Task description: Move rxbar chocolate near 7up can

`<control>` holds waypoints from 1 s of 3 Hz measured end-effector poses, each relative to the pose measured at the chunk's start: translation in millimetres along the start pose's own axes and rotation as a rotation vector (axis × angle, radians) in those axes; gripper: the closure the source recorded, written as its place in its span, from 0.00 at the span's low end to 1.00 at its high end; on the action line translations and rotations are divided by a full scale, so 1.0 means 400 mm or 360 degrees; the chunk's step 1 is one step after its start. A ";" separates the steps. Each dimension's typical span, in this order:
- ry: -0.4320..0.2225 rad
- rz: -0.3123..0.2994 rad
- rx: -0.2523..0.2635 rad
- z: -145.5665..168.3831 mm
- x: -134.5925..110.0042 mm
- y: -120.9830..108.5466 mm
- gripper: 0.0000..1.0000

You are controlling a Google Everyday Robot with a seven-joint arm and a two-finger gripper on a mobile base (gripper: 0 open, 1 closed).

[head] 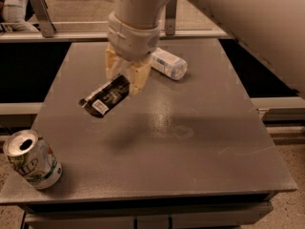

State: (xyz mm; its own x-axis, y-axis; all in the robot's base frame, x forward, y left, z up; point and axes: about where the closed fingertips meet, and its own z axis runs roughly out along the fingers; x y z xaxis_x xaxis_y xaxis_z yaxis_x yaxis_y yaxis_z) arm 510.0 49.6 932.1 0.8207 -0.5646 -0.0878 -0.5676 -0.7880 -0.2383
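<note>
The rxbar chocolate (105, 97) is a flat black bar with a white label patch at its lower left end. My gripper (125, 78) is shut on its upper right end and holds it tilted above the grey table (190, 147), left of the table's middle. The 7up can (32, 160) stands upright at the table's front left corner, with a silver top and white and green sides. The bar hangs well above and to the right of the can.
A clear plastic bottle with a pale label (167, 64) lies on its side at the back of the table, just right of my gripper. A metal rail (43, 8) runs behind the table. My arm (228, 13) fills the upper right.
</note>
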 end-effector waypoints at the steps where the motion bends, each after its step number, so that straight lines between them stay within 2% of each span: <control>1: -0.0056 -0.0182 -0.0057 0.033 -0.085 -0.054 1.00; 2: -0.0093 -0.0315 -0.0145 0.094 -0.149 -0.100 1.00; 3: -0.0106 -0.0404 -0.0196 0.151 -0.183 -0.134 1.00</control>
State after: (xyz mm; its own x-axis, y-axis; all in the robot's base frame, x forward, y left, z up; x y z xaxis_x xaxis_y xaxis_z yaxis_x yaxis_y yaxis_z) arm 484.4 148.1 893.1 0.9378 -0.3312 -0.1044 -0.3437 -0.9284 -0.1416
